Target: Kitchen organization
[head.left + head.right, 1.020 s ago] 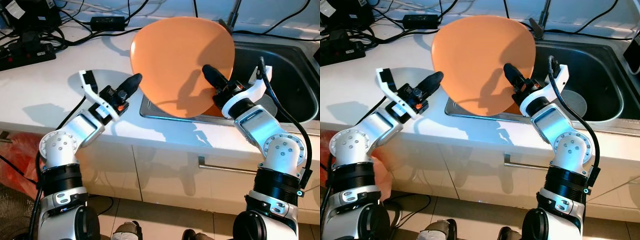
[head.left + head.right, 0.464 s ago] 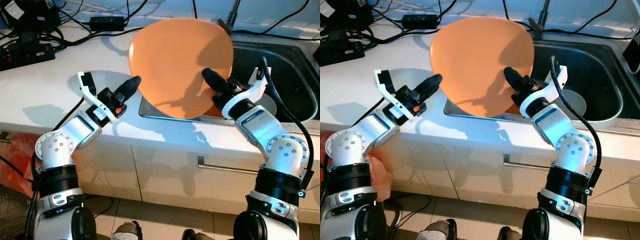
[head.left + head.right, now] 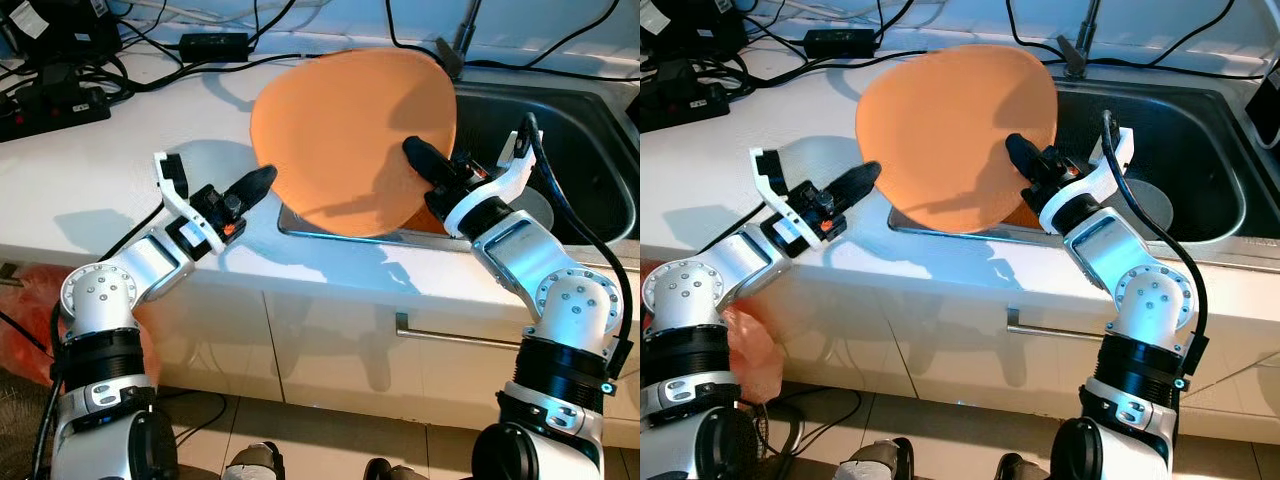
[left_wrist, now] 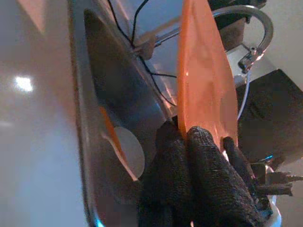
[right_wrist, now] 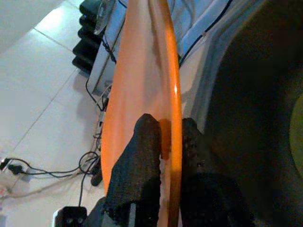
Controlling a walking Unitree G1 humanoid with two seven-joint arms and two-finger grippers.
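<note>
One orange plate [image 3: 350, 140] is held up on edge over the near-left corner of the sink [image 3: 560, 150], above the counter [image 3: 90, 180]. Vs 1 s ago, the plate's top edge has come down toward 6 o'clock, so its face looks shorter; its left rim has shifted slightly toward 9 o'clock. The left arm has dropped lower and drawn toward 8 o'clock.

Right gripper [image 3: 428, 163]: fingers are closed tight on the plate's lower-right rim, one finger on each face, as seen in the right wrist view [image 5: 163, 142]. The grip spot is unchanged from earlier.

Left gripper [image 3: 250, 185]: black fingers are closed, the plate's rim between them; the tips are at the plate's left rim, approx 9 o'clock of the plate. In the left wrist view the closed fingers [image 4: 208, 179] are seen with the plate's edge between them.

Counts: 1 plate held; 2 grippers; 1 sink; 1 faucet [image 4: 246, 28] at the sink's far side. A round pale disc [image 3: 1145, 205] lies in the sink basin, at 3 o'clock of the right gripper. Several black cables [image 3: 150, 50] and 1 power brick [image 3: 215, 43] lie on the counter at approx 11 o'clock.
</note>
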